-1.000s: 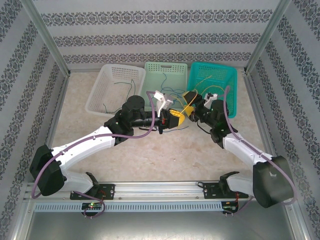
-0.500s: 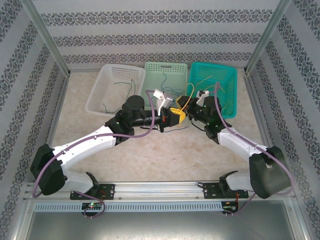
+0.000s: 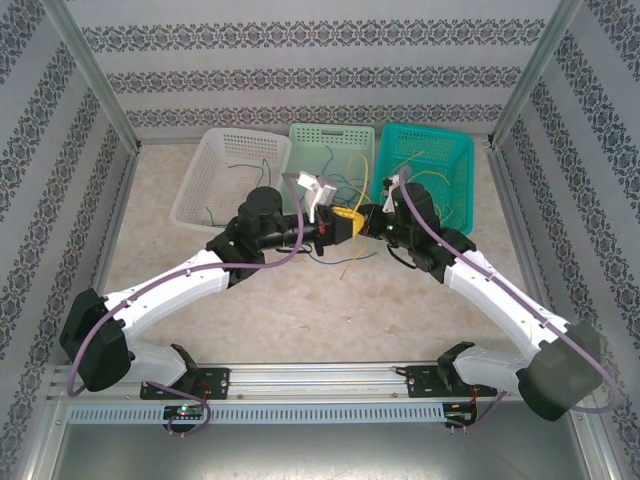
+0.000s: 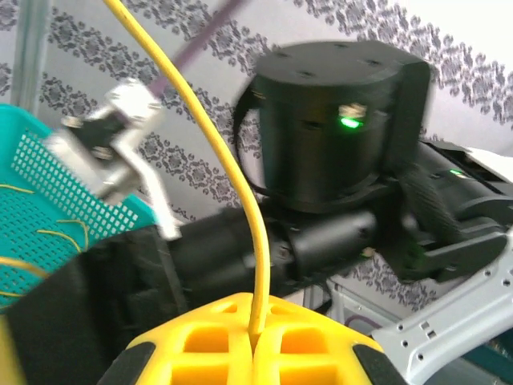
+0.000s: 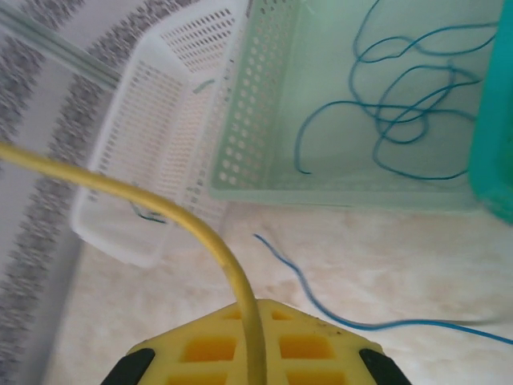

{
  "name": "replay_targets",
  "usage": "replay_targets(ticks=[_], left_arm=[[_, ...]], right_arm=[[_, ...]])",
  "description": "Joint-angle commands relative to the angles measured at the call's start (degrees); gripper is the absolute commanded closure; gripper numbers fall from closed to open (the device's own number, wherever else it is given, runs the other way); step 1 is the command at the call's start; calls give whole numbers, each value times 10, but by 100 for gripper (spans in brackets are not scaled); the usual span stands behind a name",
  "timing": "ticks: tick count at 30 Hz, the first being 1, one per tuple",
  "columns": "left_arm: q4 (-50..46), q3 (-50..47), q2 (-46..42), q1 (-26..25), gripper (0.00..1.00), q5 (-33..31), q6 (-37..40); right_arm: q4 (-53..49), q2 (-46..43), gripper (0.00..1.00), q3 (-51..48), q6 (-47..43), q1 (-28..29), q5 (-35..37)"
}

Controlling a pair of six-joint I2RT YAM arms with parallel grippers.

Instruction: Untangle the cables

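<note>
- Yellow cable [image 4: 256, 281] is the one in play: it's pinched in both pincers at once and loops up in a tall arc between them, in front of the mint basket [image 5: 248, 120].
- Left pincer [image 4: 255, 341] is clenched on it, the wire coming straight up out of the seam between the pads. Right pincer [image 5: 256, 337] is clamped on the same wire, which bends away toward the white basket [image 3: 190, 200].
- Biggest worry imo: the two grips sit really close together. Pull apart too hard and that thin wire could slide through the pads or go taut and jerk free.
- Second worry: a loose blue cable [image 5: 385, 326] lies on the bench [image 3: 300, 310] right under them. If it's hooked on the yellow one, lifting drags the whole mess along.
- The wrists are nearly nose to nose too, so any twist risks a bump.
- Pose: both arms reach forward and angle inward, meeting mid-bench, raised off the surface, just short of the teal basket [image 3: 428, 128].
</note>
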Motion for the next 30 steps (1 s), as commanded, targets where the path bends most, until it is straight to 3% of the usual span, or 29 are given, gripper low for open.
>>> replay_targets(ticks=[1,7,17,22,30], left_arm=[[73,-21,-17,37,95,15,-77],[109,-45,-38,77,94,40,-118],[19,-8,-36,94,91,141,-121],[-124,15,-24,115,90,202,-71],[-376,69,14,155,91,265,63]], right_arm=[[-116,-20,93,13,-144,8,86],[-146,-60,92,1,-243,10,157],[-157,-153,92,-44,-406,10,305],[-154,-203,93,-55,-492,10,355],[-152,-251,92,-73,-612,14,371]])
